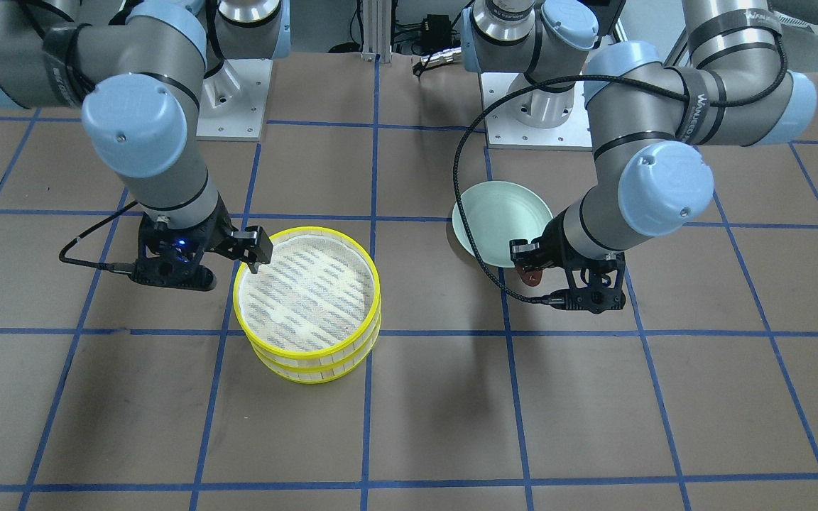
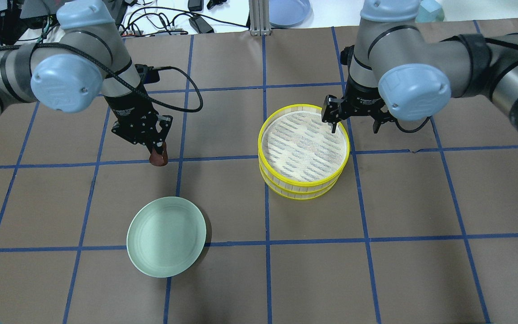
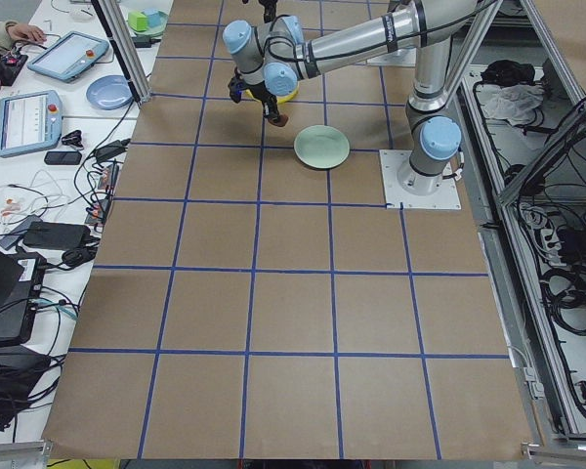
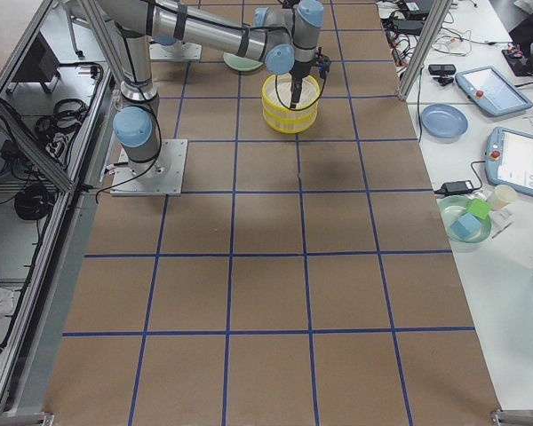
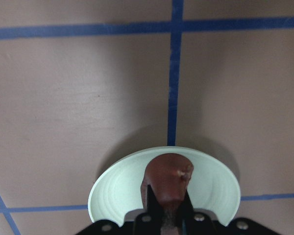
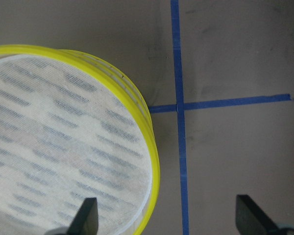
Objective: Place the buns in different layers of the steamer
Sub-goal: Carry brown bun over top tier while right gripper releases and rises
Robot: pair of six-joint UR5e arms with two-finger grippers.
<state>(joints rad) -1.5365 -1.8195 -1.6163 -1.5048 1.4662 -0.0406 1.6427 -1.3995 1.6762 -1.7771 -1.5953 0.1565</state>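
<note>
The two layers of steamer are stacked, the upper tray [image 2: 305, 182] on the lower one [image 2: 301, 196]. The upper tray's mesh floor is bare. My left gripper [image 2: 157, 150] is shut on the dark reddish-brown bun [image 2: 158, 158] and holds it above the table, left of the steamer. In the left wrist view the bun [image 5: 167, 180] hangs over the green plate [image 5: 213, 188]. My right gripper [image 2: 355, 125] is open, hovering well above the upper tray's far right rim [image 6: 148, 122]. The pale cream bun is out of view.
The pale green plate [image 2: 166, 236] lies bare near the robot's left side, also in the front view [image 1: 498, 213]. Blue tape lines grid the brown table. Cables trail from both wrists.
</note>
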